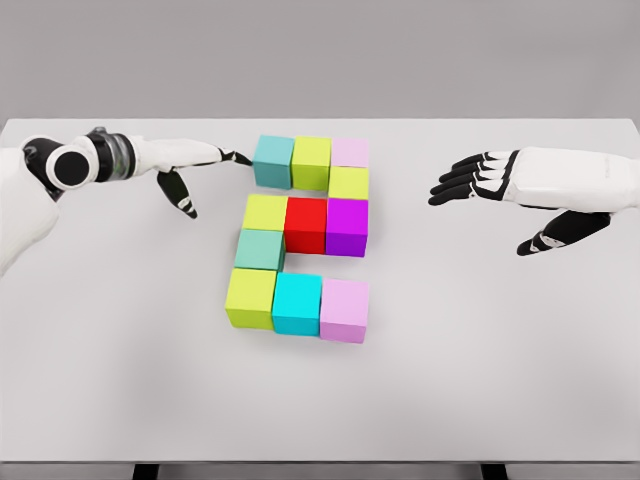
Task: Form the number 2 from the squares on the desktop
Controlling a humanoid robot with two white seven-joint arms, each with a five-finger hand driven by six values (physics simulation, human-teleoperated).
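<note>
Coloured cubes lie together in the middle of the white table (pixel 120 380). The top row holds a teal cube (pixel 273 160), a yellow-green cube (pixel 311 162) and a pale pink cube (pixel 350 152), with a yellow-green cube (pixel 348 183) below the pink one. The middle row has a yellow-green cube (pixel 265 212), a red cube (pixel 306 223) and a purple cube (pixel 347 226). A teal-green cube (pixel 260 250) sits under it on the left. The bottom row shows a yellow-green cube (pixel 250 297), a cyan cube (pixel 297 303) and a pink cube (pixel 345 309). My left hand (pixel 205 170) is open, its fingertips (pixel 240 157) just left of the top teal cube. My right hand (pixel 490 195) hovers open at the right, apart from the cubes.
The table's far edge runs along the top under a grey wall. Its front edge lies near the bottom of the picture, with dark table legs (pixel 145 470) showing below.
</note>
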